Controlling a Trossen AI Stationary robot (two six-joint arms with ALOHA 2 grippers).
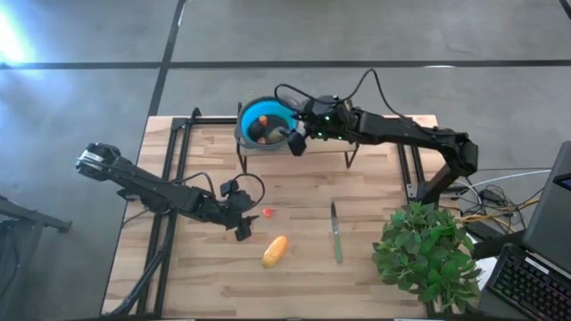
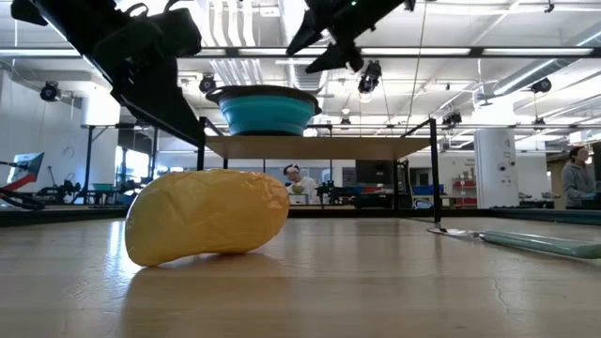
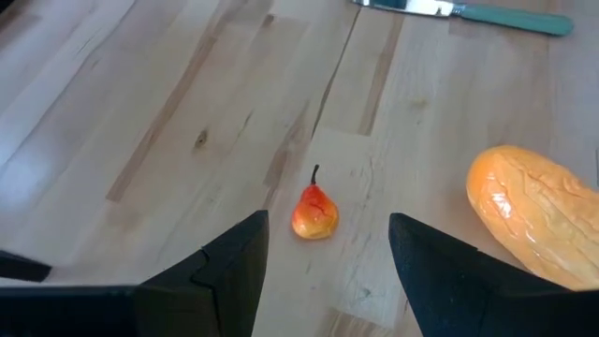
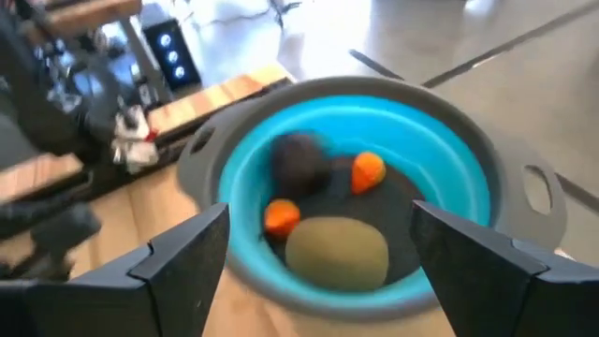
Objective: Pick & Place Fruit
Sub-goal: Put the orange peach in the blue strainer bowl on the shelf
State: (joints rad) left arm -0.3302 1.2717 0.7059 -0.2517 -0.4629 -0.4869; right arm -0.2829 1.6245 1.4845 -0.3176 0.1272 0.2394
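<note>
A blue bowl with a grey rim (image 1: pixel 259 120) (image 4: pixel 351 192) stands on a raised wooden shelf at the table's far side. In it lie an olive-green fruit (image 4: pixel 337 251), a dark round fruit (image 4: pixel 299 159) and two small orange pieces (image 4: pixel 368 170). My right gripper (image 1: pixel 296 143) (image 4: pixel 318 271) hovers open over the bowl's near rim. A tiny red-orange pear (image 3: pixel 314 212) (image 1: pixel 267 213) lies on the table just ahead of my open left gripper (image 1: pixel 243 227) (image 3: pixel 328 271). The yellow-orange oblong fruit (image 1: pixel 275 251) (image 2: pixel 207 216) (image 3: pixel 533 211) lies beside it.
A knife with a pale green handle (image 1: pixel 336 234) (image 2: pixel 526 241) (image 3: pixel 468 11) lies on the table right of the oblong fruit. A bushy green plant (image 1: pixel 428 254) stands at the near right corner. The shelf's black legs (image 1: pixel 243 160) stand behind the left gripper. People show in the room beyond.
</note>
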